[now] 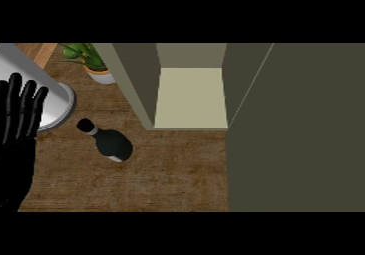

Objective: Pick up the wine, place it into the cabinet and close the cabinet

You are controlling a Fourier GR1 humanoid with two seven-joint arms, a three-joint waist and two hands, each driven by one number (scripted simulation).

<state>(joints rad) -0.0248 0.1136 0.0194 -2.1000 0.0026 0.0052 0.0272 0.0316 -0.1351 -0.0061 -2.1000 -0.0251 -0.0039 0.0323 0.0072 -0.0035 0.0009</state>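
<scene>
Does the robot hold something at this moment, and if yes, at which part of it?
Nothing is held. The left hand is open, fingers straight, at the view's left edge. The wine stands alone on the counter, untouched. The right hand does not show.

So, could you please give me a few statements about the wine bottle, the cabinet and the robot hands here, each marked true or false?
1. The wine bottle stands on the wooden counter, outside the cabinet. True.
2. The cabinet is closed. False: its door stands open and the pale shelf inside shows.
3. The left robot hand is curled round the bottle. False: it is open, fingers up, at the view's left edge, apart from the bottle.
4. A potted plant stands left of the cabinet. True.
5. The right robot hand is over the bottle. False: it shows nowhere in the view.
</scene>
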